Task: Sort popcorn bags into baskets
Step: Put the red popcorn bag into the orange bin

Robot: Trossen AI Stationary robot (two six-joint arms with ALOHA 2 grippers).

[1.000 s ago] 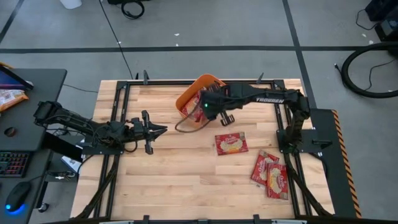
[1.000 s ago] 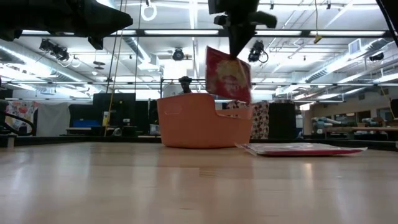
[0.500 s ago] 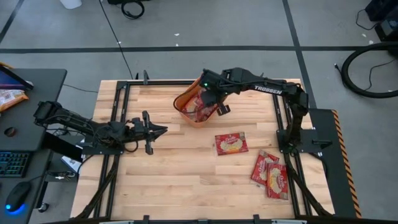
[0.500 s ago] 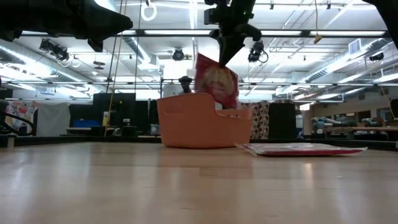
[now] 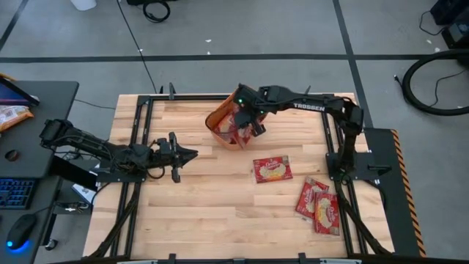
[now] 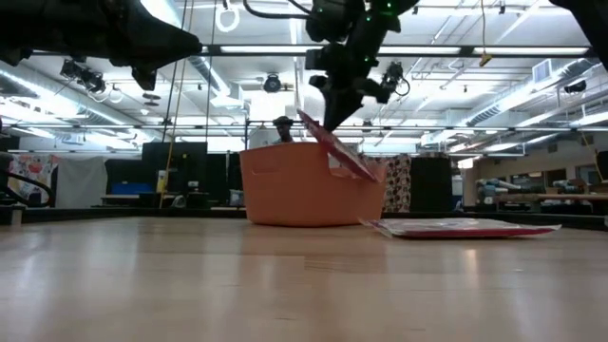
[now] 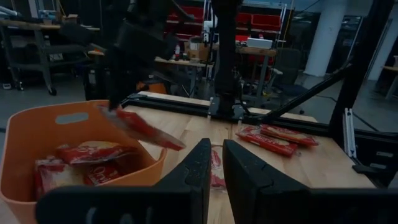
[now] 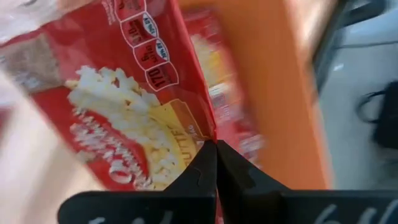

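Observation:
The orange tub (image 5: 220, 117) stands at the table's far middle with several red popcorn bags (image 7: 93, 152) lying inside. My right gripper (image 5: 247, 123) is above the tub, shut on one more red bag (image 6: 340, 154) that slants down over the rim. Three other bags lie flat on the wood: one (image 5: 272, 169) near the middle and two overlapping (image 5: 319, 204) at the near right. My left gripper (image 5: 189, 153) waits high over the table's left part, its fingers narrowly apart and pointing at the tub (image 7: 74, 118). My right gripper pinches the bag's upper edge (image 8: 198, 121) between its two fingers (image 8: 200, 169), coming from above. The bag tilts down from the hold toward the tub's right rim (image 6: 372, 173). Whether its lower end (image 7: 177, 145) rests on the rim, I cannot tell.
Black frame rails (image 5: 139, 139) run along the table's left, right and far edges. A side desk on the left holds a keyboard (image 5: 15, 192), a mouse (image 5: 20, 231) and an orange-and-white snack bag (image 5: 11, 114). Bare wood (image 5: 212, 213) lies along the near side.
My right gripper has carried the bag from beside the tub's near right toward the far left, over the tub, and has come down. The bag, which hung upright below the fingers, now lies slanted across the tub's rim. The gripper has stayed shut.

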